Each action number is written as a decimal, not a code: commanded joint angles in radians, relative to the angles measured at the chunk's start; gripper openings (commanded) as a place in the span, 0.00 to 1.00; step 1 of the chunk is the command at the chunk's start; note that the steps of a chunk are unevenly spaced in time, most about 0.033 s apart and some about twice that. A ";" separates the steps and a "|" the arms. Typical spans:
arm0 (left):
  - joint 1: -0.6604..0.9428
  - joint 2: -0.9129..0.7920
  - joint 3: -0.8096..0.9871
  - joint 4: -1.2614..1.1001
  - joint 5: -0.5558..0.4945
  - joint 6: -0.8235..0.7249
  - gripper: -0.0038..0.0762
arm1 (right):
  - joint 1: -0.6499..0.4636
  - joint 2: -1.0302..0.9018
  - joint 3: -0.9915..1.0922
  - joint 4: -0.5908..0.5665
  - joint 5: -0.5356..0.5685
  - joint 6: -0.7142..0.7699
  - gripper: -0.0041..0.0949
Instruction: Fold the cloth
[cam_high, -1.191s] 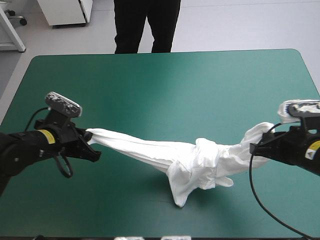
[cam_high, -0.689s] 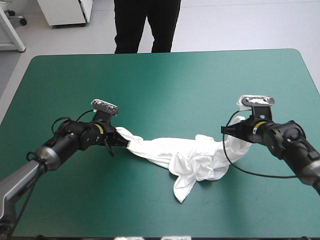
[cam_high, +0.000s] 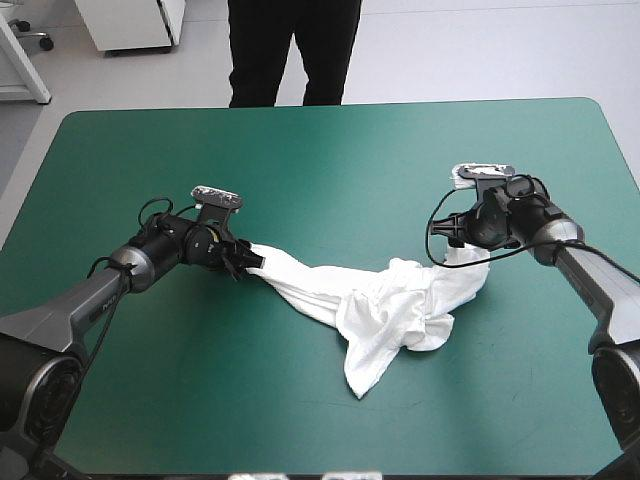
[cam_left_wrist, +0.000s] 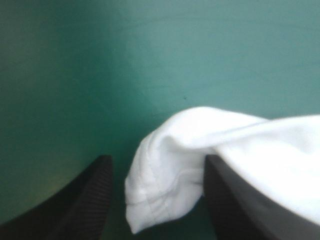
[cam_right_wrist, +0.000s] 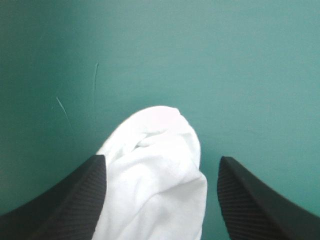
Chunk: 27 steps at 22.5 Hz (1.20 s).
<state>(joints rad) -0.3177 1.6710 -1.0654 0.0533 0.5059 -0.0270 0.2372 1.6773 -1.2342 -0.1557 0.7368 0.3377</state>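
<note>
Left pincer (cam_left_wrist: 156, 160) and right pincer (cam_right_wrist: 161, 159) now stand open, stretch released; T-shirt (cam_high: 390, 310) lies slack on surface (cam_high: 330, 160), likely needing regrasp.

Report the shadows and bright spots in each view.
High view: even light; the T-shirt throws only a thin soft shadow on the teal-green cover. Left wrist view: the cover darkens beside one finger of the open left end effector; the T-shirt glares white. Right wrist view: cover fairly even, the T-shirt's folds faintly shaded between the fingers of the open right end effector.
</note>
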 joint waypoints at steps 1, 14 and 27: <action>0.000 -0.090 -0.085 -0.004 0.021 0.078 0.67 | -0.006 -0.080 -0.079 -0.014 0.046 -0.046 0.67; 0.000 -0.289 -0.197 0.019 0.347 0.118 0.66 | -0.006 -0.404 -0.167 0.189 0.427 -0.162 0.51; 0.032 0.112 -0.264 0.002 0.293 0.100 0.66 | -0.006 -0.512 -0.164 0.302 0.511 -0.155 0.51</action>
<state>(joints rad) -0.3058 1.7971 -1.2747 0.0641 0.8446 0.0876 0.2361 1.1919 -1.3683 0.1140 1.2485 0.1879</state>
